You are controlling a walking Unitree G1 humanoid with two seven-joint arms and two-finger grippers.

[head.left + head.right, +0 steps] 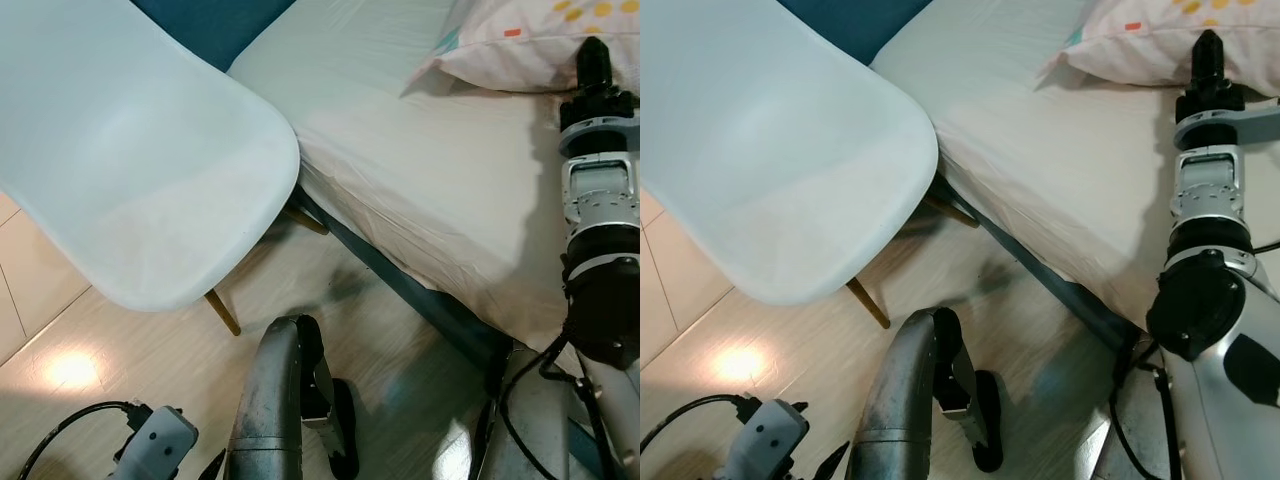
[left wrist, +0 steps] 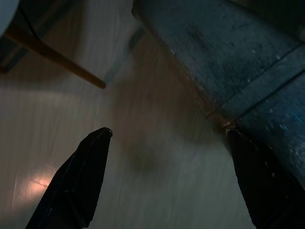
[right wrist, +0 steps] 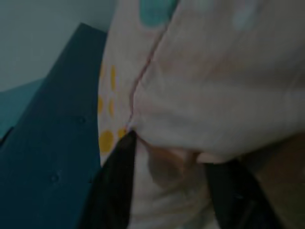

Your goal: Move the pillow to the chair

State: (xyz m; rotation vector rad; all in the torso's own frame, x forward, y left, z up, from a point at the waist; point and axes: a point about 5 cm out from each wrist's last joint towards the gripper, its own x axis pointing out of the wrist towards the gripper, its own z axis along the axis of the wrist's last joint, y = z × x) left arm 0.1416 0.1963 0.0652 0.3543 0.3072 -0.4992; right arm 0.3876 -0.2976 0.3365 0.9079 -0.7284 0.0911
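The pillow (image 1: 520, 40), pale pink with orange and teal dots, lies at the head of the bed (image 1: 420, 170). My right gripper (image 1: 594, 52) reaches over the mattress to the pillow's near edge. In the right wrist view its fingers (image 3: 119, 181) stand apart, open, with the pillow's seamed edge (image 3: 190, 95) bulging between them. The white plastic chair (image 1: 130, 150) stands beside the bed on the left, its seat bare. My left gripper (image 2: 169, 131) hangs low over the floor, open and holding nothing.
The bed's dark frame (image 1: 420, 300) runs diagonally between the chair and the mattress. A wooden chair leg (image 1: 222, 312) stands on the light wood floor (image 1: 330, 280). A dark blue headboard (image 1: 210, 25) rises behind the chair. A cable (image 1: 60, 430) lies at the lower left.
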